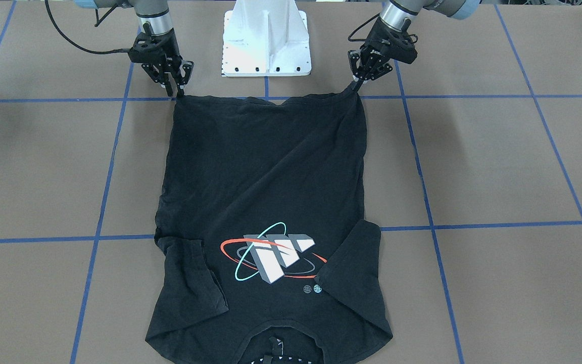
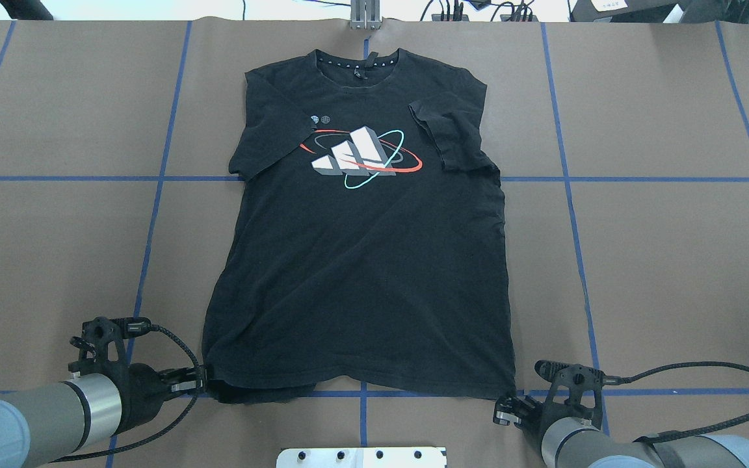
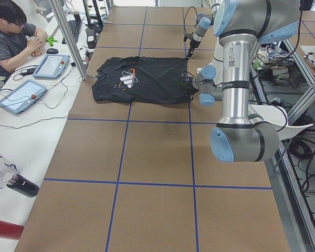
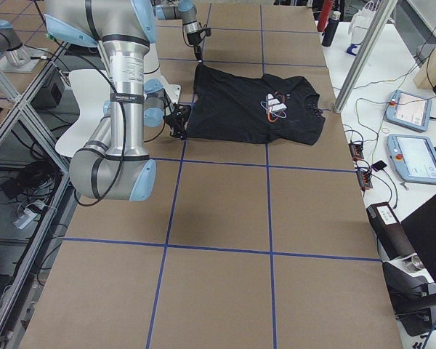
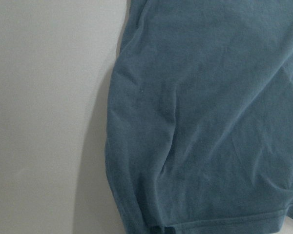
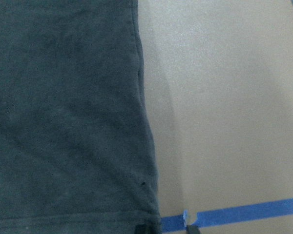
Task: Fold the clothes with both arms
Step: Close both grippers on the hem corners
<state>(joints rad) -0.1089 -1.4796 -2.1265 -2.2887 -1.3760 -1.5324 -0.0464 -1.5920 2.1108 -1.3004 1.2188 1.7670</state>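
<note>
Gripping one hem corner. The left gripper (image 1: 357,82) is closed on the T-shirt (image 1: 265,177) at the hem corner on its side, and that corner is drawn up to a small point. The right gripper (image 1: 177,92) is still part open at the other hem corner. Overhead, both tools sit at the near edge of the cloth, left gripper (image 2: 197,383) and right gripper (image 2: 503,411), well apart with the hem stretched between them.

The black T-shirt (image 2: 361,260) lies flat on the brown table (image 2: 673,260), front up. The hem is nearest the robot, and the collar (image 2: 357,60) is at the far side. The print (image 2: 355,156) of white-grey blocks with red and teal rings is on the chest. Both sleeves (image 2: 449,133) are folded in over the body. The cloth has light wrinkles along its sides.

The hem sits just beside a blue tape line (image 6: 244,213). The white base (image 1: 267,40) stands between the two arms, apart from the shirt. The wrist views show only fabric edge and table.

In the exterior left view a person (image 3: 8,39) sits at a side desk, with two tablets (image 3: 51,65) near them.
</note>
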